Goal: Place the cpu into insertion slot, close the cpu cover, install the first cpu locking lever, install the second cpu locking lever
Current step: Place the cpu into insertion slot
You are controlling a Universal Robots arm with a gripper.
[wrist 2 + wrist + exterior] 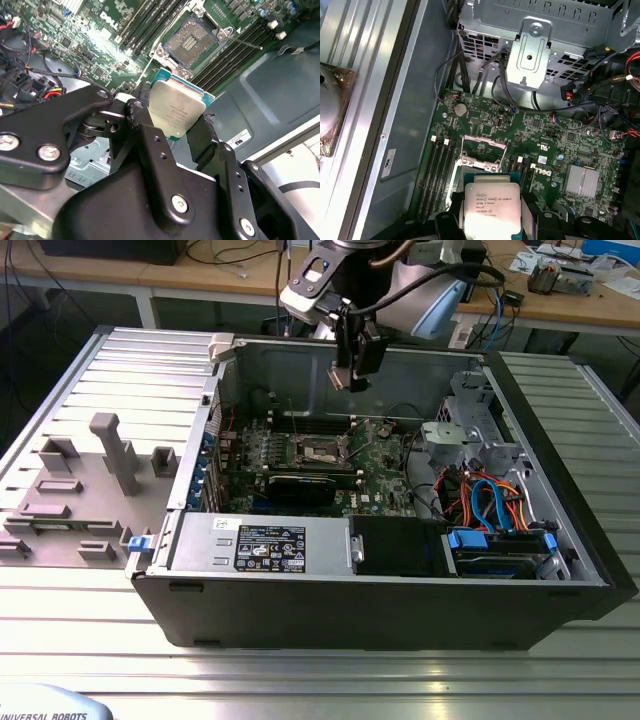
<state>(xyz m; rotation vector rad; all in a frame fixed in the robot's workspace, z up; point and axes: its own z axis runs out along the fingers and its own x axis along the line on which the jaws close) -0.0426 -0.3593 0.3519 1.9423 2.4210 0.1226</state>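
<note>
Ribbed metal table (90,610) carries the open computer case (400,610), and you see the pincer (352,375) hanging above its motherboard (380,475). Its fingers (145,130) grip the cpu (177,107) by two opposite edges, and the insertion slot (190,42) lies uncovered below the pincer, apart from the chip.

Silver-topped, green-edged cpu (177,112) hangs pinched and tilted, well above the open, empty, dark-centred insertion slot (190,42).
</note>
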